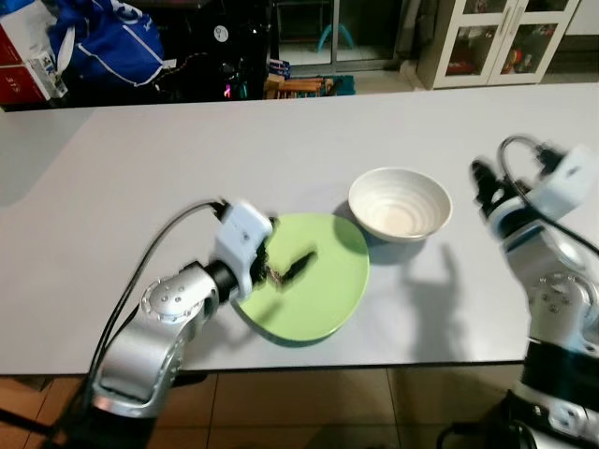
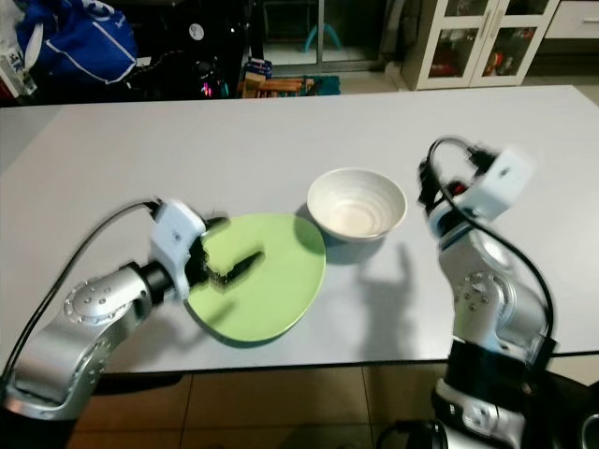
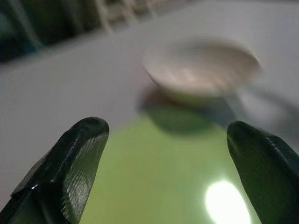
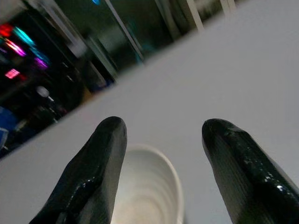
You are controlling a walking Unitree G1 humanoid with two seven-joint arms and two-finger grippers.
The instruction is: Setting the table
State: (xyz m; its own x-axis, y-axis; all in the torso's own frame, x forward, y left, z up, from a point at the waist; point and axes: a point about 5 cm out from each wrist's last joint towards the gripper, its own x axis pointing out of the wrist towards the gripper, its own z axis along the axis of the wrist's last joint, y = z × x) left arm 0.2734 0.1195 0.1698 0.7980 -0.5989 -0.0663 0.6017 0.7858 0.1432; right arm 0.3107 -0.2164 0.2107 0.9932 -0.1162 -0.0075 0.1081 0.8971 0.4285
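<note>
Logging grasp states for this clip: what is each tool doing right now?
Left tool: open, holding nothing, over the round green plate.
Right tool: open, holding nothing, beside the white ribbed bowl.

Plate [image 1: 314,290] on table [image 1: 187,168] near front edge; bowl [image 1: 400,203] just right-behind.
</note>
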